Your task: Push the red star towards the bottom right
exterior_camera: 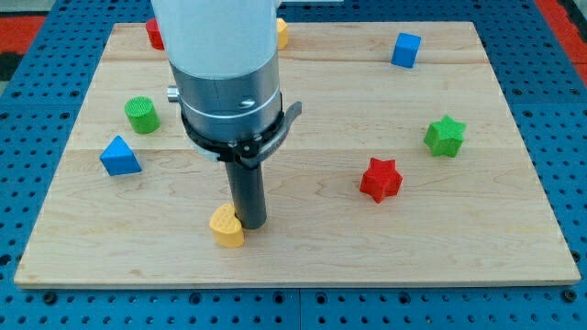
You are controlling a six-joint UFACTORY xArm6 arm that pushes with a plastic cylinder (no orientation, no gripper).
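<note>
1. Counter [303, 261] of pale wood fills most of the frame, lying on a blue pegboard [27, 165] that shows at its edges.
2. Nearest the bottom edge, left of centre, sits a yellow block [226, 226], rounded and heart-like. My tip [252, 225] stands right against its right side; they look to be touching.
3. No jaws exist on this arm, so there is nothing to call apart or together; it ends only in the dark rod.
4. Red star [381, 178], the task's block, lies right of centre at mid-height, well apart from my tip and to its right.
5. At the left, a blue triangular block [119, 156] sits near the counter's edge, with a green cylinder [141, 114] just above it.
6. At the right, a green star [445, 135] lies above and right of the red star.
7. Farthest, along the top: a blue cube [405, 49] at upper right, a red block [154, 34] and another yellow block [282, 33] half hidden behind the arm's grey body [227, 92].
</note>
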